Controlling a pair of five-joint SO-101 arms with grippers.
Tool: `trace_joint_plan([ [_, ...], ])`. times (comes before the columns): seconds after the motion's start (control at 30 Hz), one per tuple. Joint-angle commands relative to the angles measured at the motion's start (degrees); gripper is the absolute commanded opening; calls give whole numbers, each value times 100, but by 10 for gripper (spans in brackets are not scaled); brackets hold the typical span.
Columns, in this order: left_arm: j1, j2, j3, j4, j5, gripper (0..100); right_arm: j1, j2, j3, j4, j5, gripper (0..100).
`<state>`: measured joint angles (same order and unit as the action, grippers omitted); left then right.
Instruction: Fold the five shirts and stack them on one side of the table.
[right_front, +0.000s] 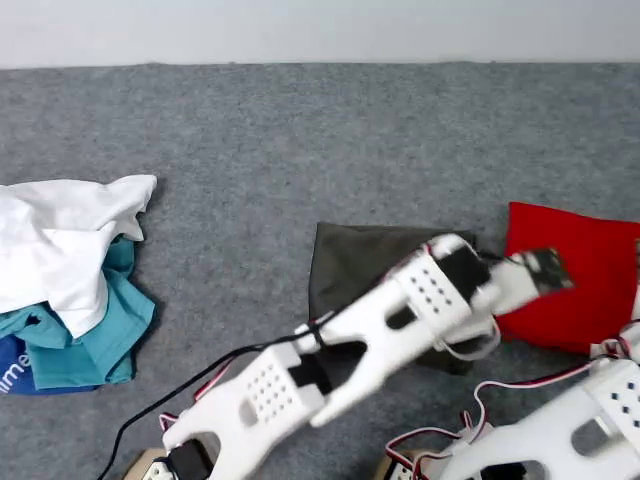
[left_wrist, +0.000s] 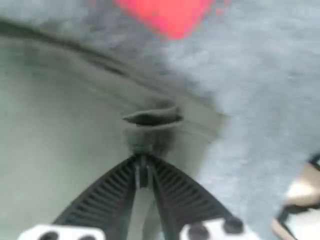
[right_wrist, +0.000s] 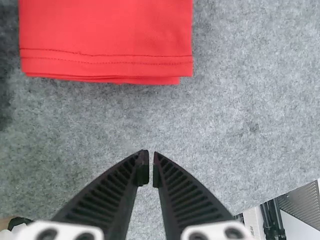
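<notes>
1. The olive shirt (right_front: 350, 260) lies folded flat on the grey table (right_front: 300, 130), just right of centre in the high view.
2. The left arm (right_front: 400, 310) slants up from the bottom edge across that shirt, its wrist over the shirt's right edge.
3. The left gripper (left_wrist: 142, 162) is pinched tight, with a puckered fold of olive cloth caught at its tips.
4. The red shirt (right_front: 575, 280) sits folded at the right edge of the frame, just beside the olive one.
5. The right arm (right_front: 570, 420) is in the lower right corner. The right gripper (right_wrist: 148, 167) has its fingers nearly together with only a thin slit between them, gripping nothing, above bare table near the red shirt's hem.
6. At the far left lies a loose heap: a white shirt (right_front: 60, 230) on top, a teal shirt (right_front: 100, 340) under it, and a blue shirt (right_front: 15, 370) peeking out at the bottom.
</notes>
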<state>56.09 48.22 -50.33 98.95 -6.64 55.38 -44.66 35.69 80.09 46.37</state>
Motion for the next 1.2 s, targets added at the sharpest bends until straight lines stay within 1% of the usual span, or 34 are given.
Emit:
trace_joint_plan([
  [0.0, 167, -835, 154, 158, 26, 14, 31, -180, -62, -110, 35, 29],
  [0.1, -220, -1081, 163, 132, 0, 14, 40, -180, -62, -180, 35, 29],
  [0.23, -958, -1099, 198, -26, -158, 14, 22, -180, -62, -189, 35, 29],
  [0.37, -1292, -844, 189, -18, -185, 14, 22, -171, -62, -189, 35, 29],
  [0.5, -1301, -387, 171, 9, -185, 14, 22, -171, -62, -189, 35, 29],
  [0.63, -1090, -220, 163, 97, -158, 14, 22, -171, -62, -189, 35, 29],
  [0.73, -756, -229, 163, 158, -114, 14, 22, -171, -62, -189, 35, 29],
  [0.77, -624, -255, 171, 167, 9, 14, 22, -171, -62, -189, 35, 29],
  [0.83, -290, -431, 242, 167, 237, 14, 22, -163, -62, -189, 35, 29],
  [0.9, 35, -703, 374, 167, 264, 14, 40, -154, -62, -189, 35, 29],
  [0.97, 193, -993, 453, 158, 264, 14, 48, -163, -62, -189, 35, 29],
  [1.03, 123, -1178, 444, 141, 255, 14, 57, -171, -53, -189, 35, 29],
  [1.17, -607, -1213, 488, 26, 185, 14, 40, -145, -53, -189, 35, 29],
])
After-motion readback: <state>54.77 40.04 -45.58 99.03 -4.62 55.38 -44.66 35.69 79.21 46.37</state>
